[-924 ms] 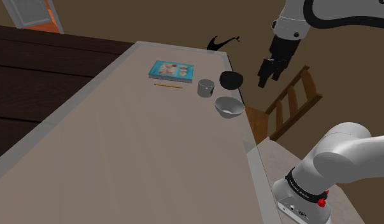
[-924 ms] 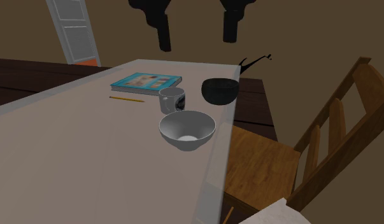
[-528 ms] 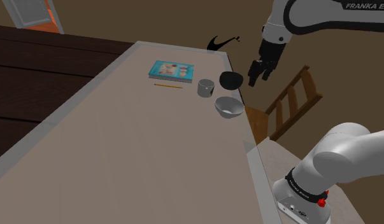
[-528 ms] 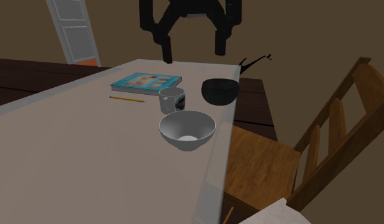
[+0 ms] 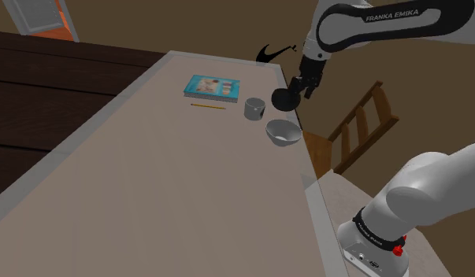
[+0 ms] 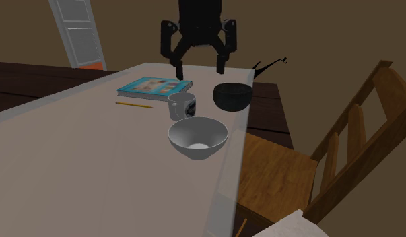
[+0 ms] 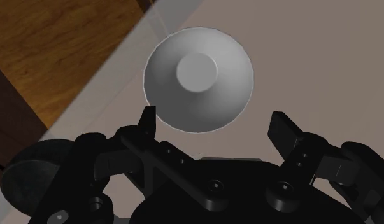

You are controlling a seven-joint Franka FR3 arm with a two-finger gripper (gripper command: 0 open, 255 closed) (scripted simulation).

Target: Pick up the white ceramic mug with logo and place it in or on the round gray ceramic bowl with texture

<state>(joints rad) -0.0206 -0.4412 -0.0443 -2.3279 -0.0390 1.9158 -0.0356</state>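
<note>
Plainly nothing of the task is done yet: the white mug stands upright on the tabletop, untouched, and the gray bowl just beside it is empty; the grasp, the lift and the placing are all left. The fingers stand wide apart with nothing between them; in the second exterior view they hang in the air high above the mug, well clear of its rim, about over the side of the gray bowl nearest the mug; I judge they must descend, and shift a little away from the gray bowl, to straddle the mug.
</note>
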